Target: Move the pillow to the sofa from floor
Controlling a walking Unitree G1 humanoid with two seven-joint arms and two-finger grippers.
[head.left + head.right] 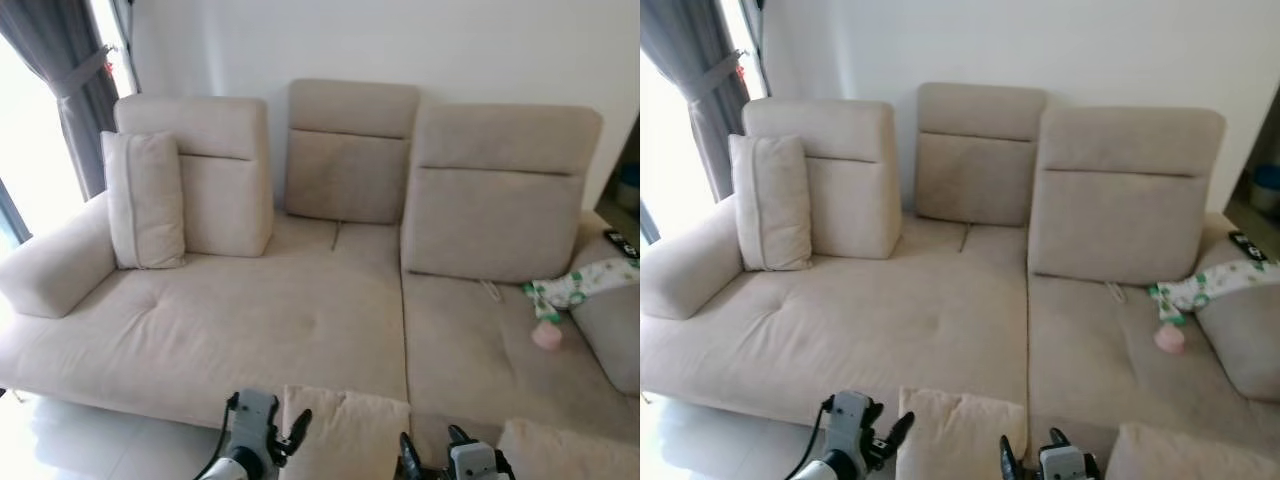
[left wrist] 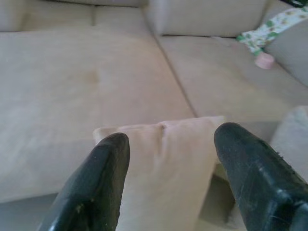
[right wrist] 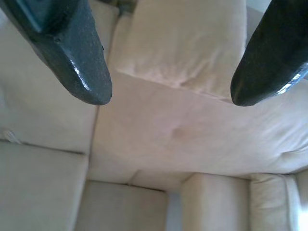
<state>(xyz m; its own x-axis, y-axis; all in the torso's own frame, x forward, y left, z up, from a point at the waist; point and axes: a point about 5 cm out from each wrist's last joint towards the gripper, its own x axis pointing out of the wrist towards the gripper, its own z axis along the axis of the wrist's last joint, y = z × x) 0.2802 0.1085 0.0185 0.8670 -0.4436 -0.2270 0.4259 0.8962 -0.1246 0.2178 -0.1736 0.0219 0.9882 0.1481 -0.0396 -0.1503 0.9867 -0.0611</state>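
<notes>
A beige pillow [image 1: 345, 432] stands at the bottom middle, its top edge against the front of the beige sofa [image 1: 250, 320]. My left gripper [image 1: 293, 432] is at the pillow's left side. In the left wrist view the left gripper [image 2: 171, 139] is open, with the pillow [image 2: 163, 163] just beyond and between the fingers [image 2: 103, 178]. My right gripper [image 1: 430, 446] is at the pillow's right side. The right wrist view shows the right gripper [image 3: 171, 91] open too, with the pillow [image 3: 187, 43] past its tips. Whether either gripper touches the pillow I cannot tell.
A second beige pillow [image 1: 560, 450] lies at the bottom right. A cushion [image 1: 145, 200] leans upright at the sofa's left arm. A patterned cloth [image 1: 575, 285] and a small pink object [image 1: 547, 335] lie on the right seat. Grey curtains [image 1: 70, 80] hang at the far left.
</notes>
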